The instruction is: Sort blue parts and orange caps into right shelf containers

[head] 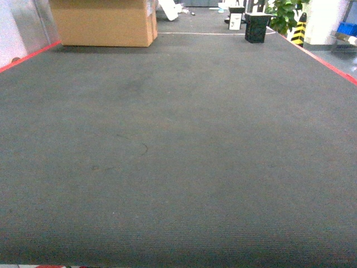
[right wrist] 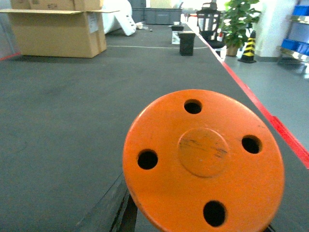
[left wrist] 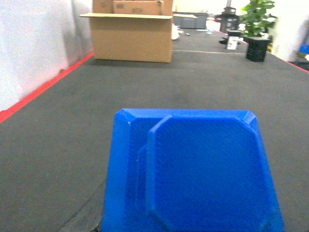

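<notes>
1. In the left wrist view a blue part point(left wrist: 193, 174) filled the lower frame, its flat eight-sided face turned to the camera. The left gripper was clamped on it.
2. In the right wrist view an orange cap point(right wrist: 203, 162) sat just as close, a round flat face with four holes and a raised centre disc. The right gripper was clamped on the cap.
3. Neither arm nor either piece appeared in the head view.
4. Beneath both pieces lay a dark grey carpet point(head: 178, 156), flat, finely ribbed, stretching far ahead.
5. Red tape point(head: 28, 57) edged the carpet on the left; a matching red line point(right wrist: 270, 121) ran along the right edge, with smooth grey floor beyond it.
6. At the far left stood a large cardboard box point(head: 106, 22), flaps open.
7. At the far right a small black bin point(head: 257, 27) stood on the carpet, with a green plant point(right wrist: 239, 21) and a yellow-black striped post point(right wrist: 249, 46) near it.
8. Blue crates point(right wrist: 295, 44) on a rack showed at the right margin, well apart from the cap.
</notes>
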